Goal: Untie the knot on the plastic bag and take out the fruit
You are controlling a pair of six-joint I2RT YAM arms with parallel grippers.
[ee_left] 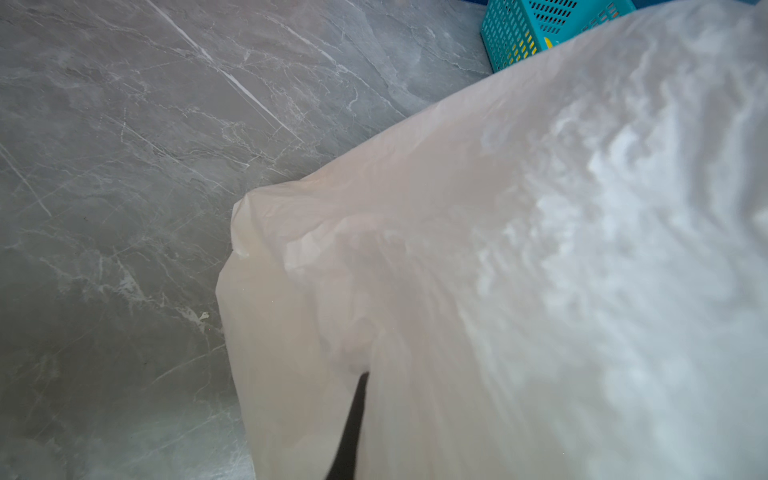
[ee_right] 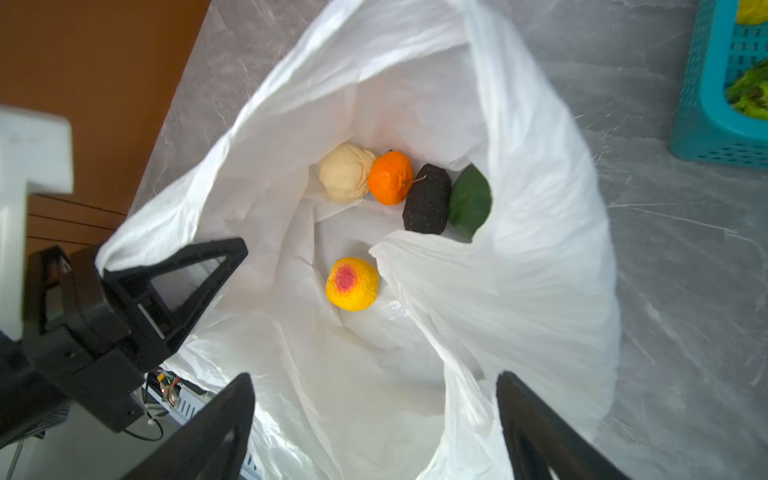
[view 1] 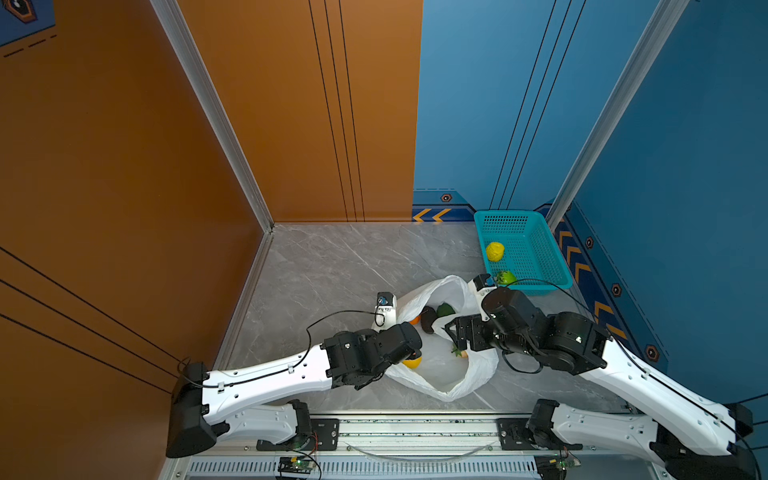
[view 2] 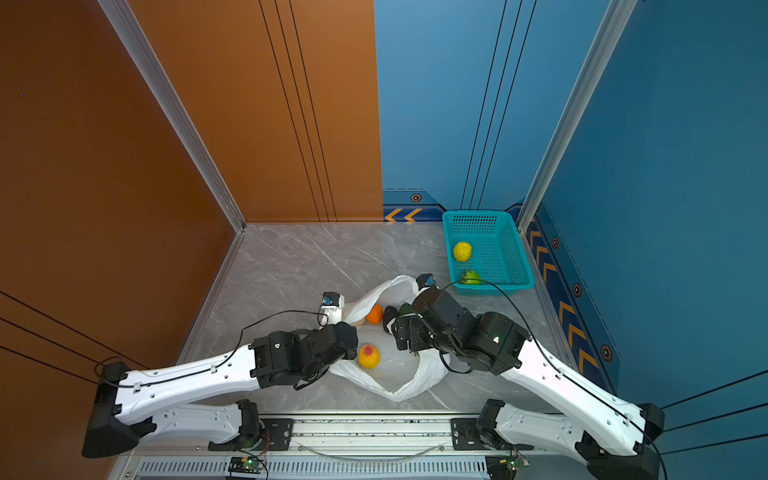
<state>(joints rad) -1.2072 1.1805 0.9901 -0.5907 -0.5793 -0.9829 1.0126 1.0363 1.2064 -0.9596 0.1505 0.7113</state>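
Note:
The plastic bag (view 1: pixel 440 376) (view 2: pixel 399 374) (ee_right: pixel 519 291) lies on the table with its mouth wide open; the knot is out of view. Inside it lie fruit: a cream-white one (ee_right: pixel 345 172), an orange one (ee_right: pixel 390 178) (view 2: pixel 374 314), a black one (ee_right: pixel 427 203), a dark green one (ee_right: pixel 471 201) and a yellow one with a red spot (ee_right: pixel 352 284) (view 2: pixel 368 356). My left gripper (ee_right: pixel 232 249) (ee_left: pixel 357 415) is shut on the bag's left rim, with plastic (ee_left: pixel 540 249) draped over its jaws. Above the bag's right side my right gripper (ee_right: pixel 374 378) (view 1: pixel 457 332) stands open and holds nothing.
A teal basket (view 1: pixel 540 257) (view 2: pixel 503 257) stands at the back right by the blue wall. It holds a yellow bumpy fruit (view 1: pixel 495 251) (view 2: pixel 462 251) and a bright green one (view 1: pixel 505 277) (view 2: pixel 470 277). An orange wall bounds the left side of the grey marble table (view 1: pixel 332 270).

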